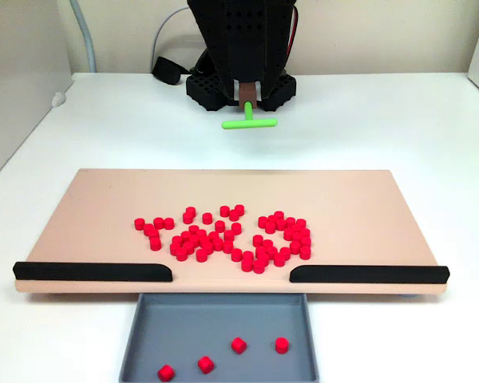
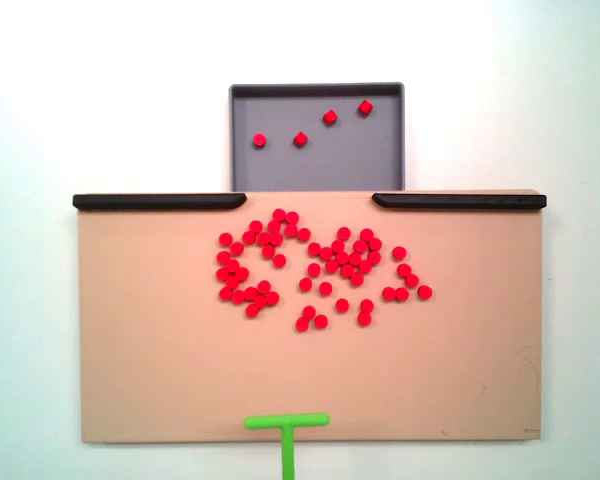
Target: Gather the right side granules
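On the tan board (image 1: 359,199) the granules (image 1: 223,238) lie scattered in a loose band across the middle, on my side of the two black rails (image 1: 92,272) and short of the gap that opens onto the grey tray (image 1: 136,343). Four pellets already sit in that tray. From the front fixed view the band splits roughly into a left clump and a right clump (image 1: 283,239); in the top-down fixed view the same pile (image 2: 315,268) shows a few loners straggling at its right edge.

My gripper (image 1: 248,108) hangs at the far edge of the board, closed around the stem of the green T-shaped tool (image 2: 287,425), so the crossbar is my working edge. That crossbar lies parallel to the board's long side, its stem running back toward my base, and its long axis is side to side in both fixed views.

I judge the sweep has not begun. To do it well I should keep the bar flat on the board and square to the push, set it down outside the side clump, then draw inward slowly so pellets bunch rather than roll past the bar's ends.
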You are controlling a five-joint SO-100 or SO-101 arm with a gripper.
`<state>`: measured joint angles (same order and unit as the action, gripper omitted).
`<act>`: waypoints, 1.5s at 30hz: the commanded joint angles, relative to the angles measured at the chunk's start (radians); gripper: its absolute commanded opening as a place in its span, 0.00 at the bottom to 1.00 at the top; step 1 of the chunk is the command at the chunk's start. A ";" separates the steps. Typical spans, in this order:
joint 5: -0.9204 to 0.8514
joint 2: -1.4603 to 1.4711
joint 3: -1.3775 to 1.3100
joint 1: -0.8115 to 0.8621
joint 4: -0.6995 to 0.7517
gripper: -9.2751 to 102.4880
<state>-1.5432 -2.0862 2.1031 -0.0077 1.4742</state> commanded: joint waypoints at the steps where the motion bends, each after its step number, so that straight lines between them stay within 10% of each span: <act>1: 0.002 -0.008 -0.037 0.003 -0.005 0.11; 25: -0.029 0.015 -0.037 0.008 -0.006 0.11; 45: -0.488 0.018 -0.041 0.189 -0.058 0.08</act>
<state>-1.9374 -2.0479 2.1031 0.1611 1.4189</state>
